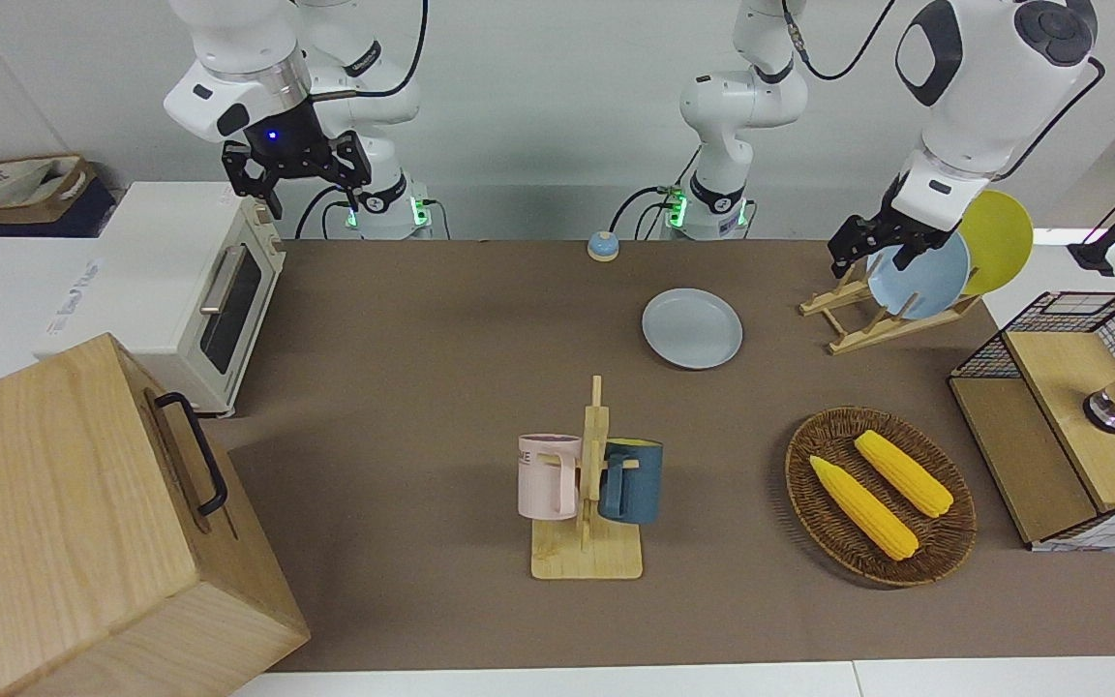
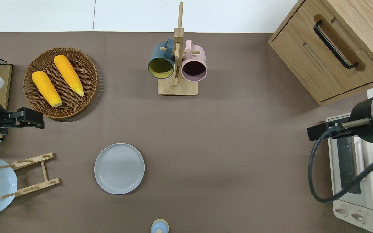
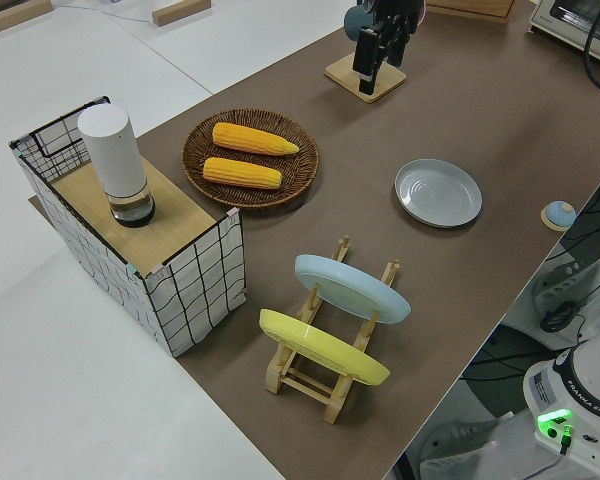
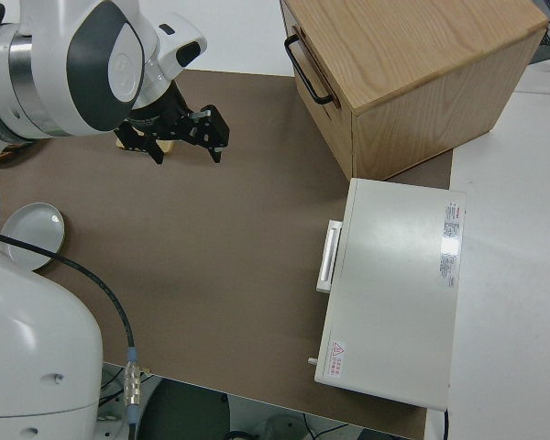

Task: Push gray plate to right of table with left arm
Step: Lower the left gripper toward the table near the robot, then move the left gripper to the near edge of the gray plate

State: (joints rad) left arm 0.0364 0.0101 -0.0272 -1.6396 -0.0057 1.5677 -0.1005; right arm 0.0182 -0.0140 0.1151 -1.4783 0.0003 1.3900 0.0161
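I am the left arm (image 1: 979, 87), and my jaws hang released, fingers apart, in the air over bare table (image 2: 225, 136) just beside the rim of the wicker basket (image 2: 86, 97). The gray plate (image 2: 119, 168) lies flat and untouched on the table, nearer to the robots than the mug tree (image 2: 177, 87) and beside the wooden plate rack (image 2: 31, 174), toward my own end.

To do this push well, I think I should drop into the gap between the rack and the plate, low enough to meet the plate's low rim rather than ride over it. I would clench my jaws first, so that one firm block does the pushing. The contact should sit on the edge facing the rack, in line with the plate's middle, or a glossy plate will likely spin off sideways. Then a slow, level sweep toward the right arm's end; the way looks bare up to the toaster oven (image 2: 355, 181). The rack is the thing to miss on the way down.

My count:
- one gray plate, one sky-blue plate (image 1: 925, 276) and one yellow plate (image 1: 1003, 237), the last two standing in the one rack
- two corn cobs (image 2: 45, 89) in one basket
- two mugs on one tree, one pink mug (image 2: 194, 68) and one dark blue mug (image 2: 160, 66)
- one toaster oven and one wooden cabinet (image 2: 335, 55)
- one wire crate (image 3: 195, 280) with one white cylinder (image 3: 115, 160) on it
- one small blue knob (image 2: 159, 226)
- two arms; the right arm (image 1: 238, 58) is parked, jaws apart
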